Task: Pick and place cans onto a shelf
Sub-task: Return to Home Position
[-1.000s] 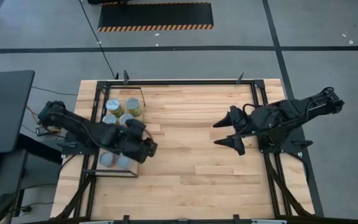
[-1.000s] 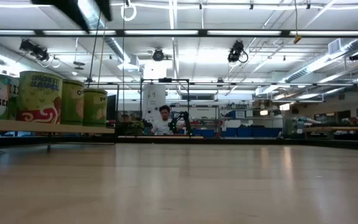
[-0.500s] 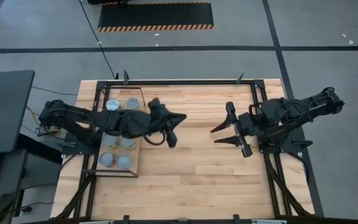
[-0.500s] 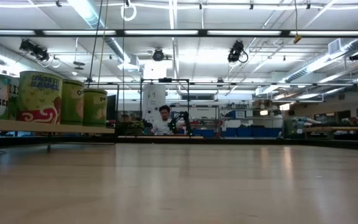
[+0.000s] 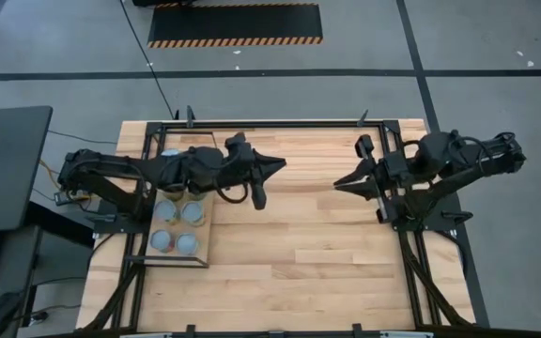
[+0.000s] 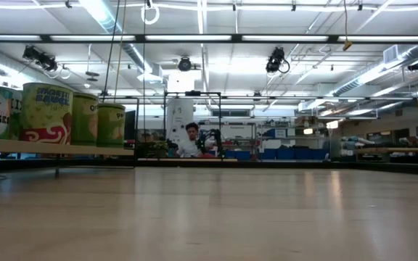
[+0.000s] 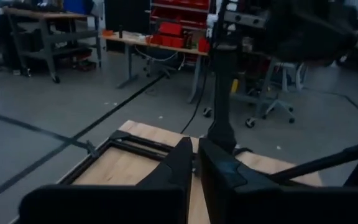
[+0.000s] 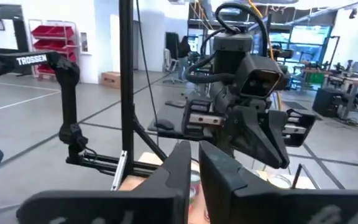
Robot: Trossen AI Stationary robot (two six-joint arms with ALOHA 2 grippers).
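Several cans (image 5: 193, 212) stand upright on their bases on the shelf (image 5: 207, 246), a pale board with a black frame at the table's left. The left arm hides some of them. In the low view the cans (image 6: 46, 113) stand in a row on the shelf board (image 6: 64, 149). My left gripper (image 5: 281, 164) is shut and empty, raised above the table's far middle, right of the shelf; its fingers (image 7: 182, 158) are together. My right gripper (image 5: 337, 185) faces it from the right, shut and empty, its fingers (image 8: 180, 163) together too.
Bare plank tabletop (image 5: 289, 253) lies between and in front of the grippers. Black frame rails (image 5: 270, 123) run along the table's far edge and both sides. A person (image 6: 191, 138) sits far off in the room behind.
My left gripper has swung from over the shelf's near cans toward the table's right and far edge, ending above the far middle. My right gripper has shut and risen. The cans have stayed on the shelf.
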